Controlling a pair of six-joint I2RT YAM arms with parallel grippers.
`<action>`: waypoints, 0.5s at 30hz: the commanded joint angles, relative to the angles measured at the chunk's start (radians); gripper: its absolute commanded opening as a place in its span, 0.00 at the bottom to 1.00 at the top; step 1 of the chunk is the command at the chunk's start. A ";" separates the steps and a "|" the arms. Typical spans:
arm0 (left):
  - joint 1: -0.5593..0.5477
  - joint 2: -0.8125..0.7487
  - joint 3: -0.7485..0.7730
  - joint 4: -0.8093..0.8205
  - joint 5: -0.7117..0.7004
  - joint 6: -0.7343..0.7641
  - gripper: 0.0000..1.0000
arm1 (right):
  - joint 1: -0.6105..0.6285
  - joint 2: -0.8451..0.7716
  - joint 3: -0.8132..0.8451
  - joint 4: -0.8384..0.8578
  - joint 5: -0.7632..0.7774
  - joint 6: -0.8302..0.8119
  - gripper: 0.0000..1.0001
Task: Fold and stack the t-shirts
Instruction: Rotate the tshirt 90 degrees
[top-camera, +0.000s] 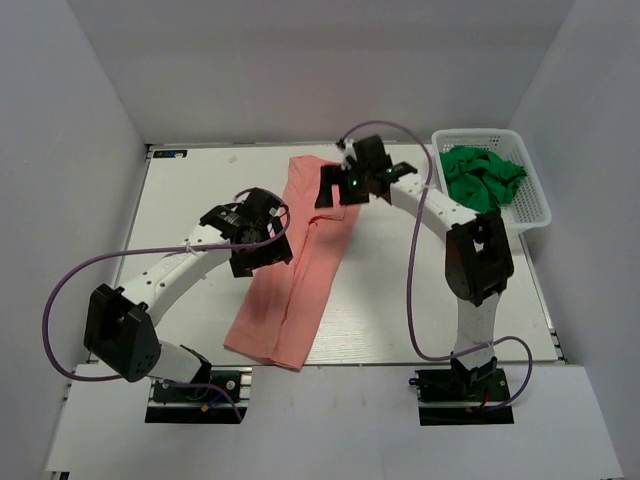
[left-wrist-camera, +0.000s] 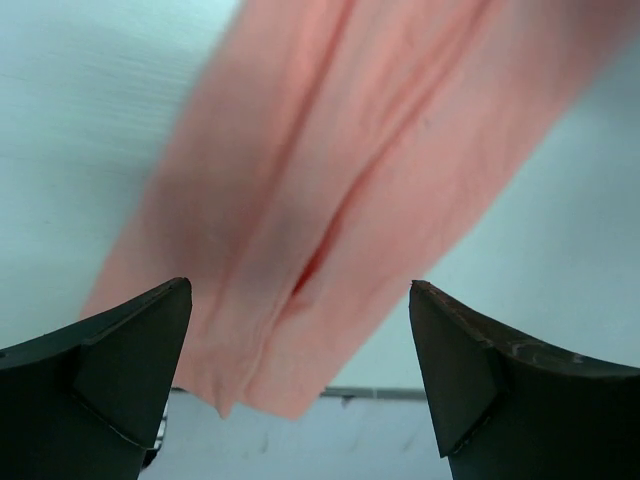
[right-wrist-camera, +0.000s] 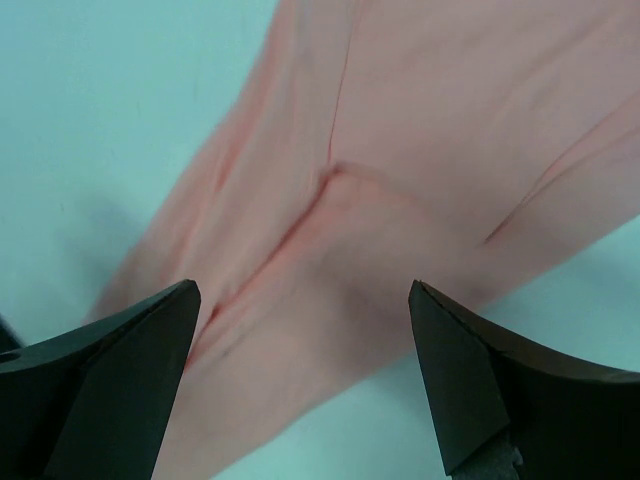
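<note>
Salmon-pink shirt (top-camera: 298, 270) lies mid-table (top-camera: 200, 190) as a long narrow strip running 12 to 7 o'clock. The green garment (top-camera: 482, 176) sits bunched in the white lattice basket (top-camera: 537, 216) at 2 o'clock, not yet folded. Left gripper (top-camera: 264, 250) hangs over the strip's 9 o'clock edge and right gripper (top-camera: 333, 190) near its 12 o'clock end, both spread wide and empty, probably placed to pinch for a crosswise fold.
</note>
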 joint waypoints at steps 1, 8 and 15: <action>0.003 -0.034 0.025 -0.036 -0.176 -0.080 1.00 | 0.040 -0.040 -0.175 0.043 -0.012 0.063 0.91; 0.012 -0.095 -0.061 0.033 -0.153 -0.089 1.00 | 0.073 -0.001 -0.285 0.137 -0.141 0.092 0.91; 0.012 -0.094 -0.052 -0.007 -0.165 -0.099 1.00 | 0.003 0.090 -0.301 0.135 -0.149 0.112 0.91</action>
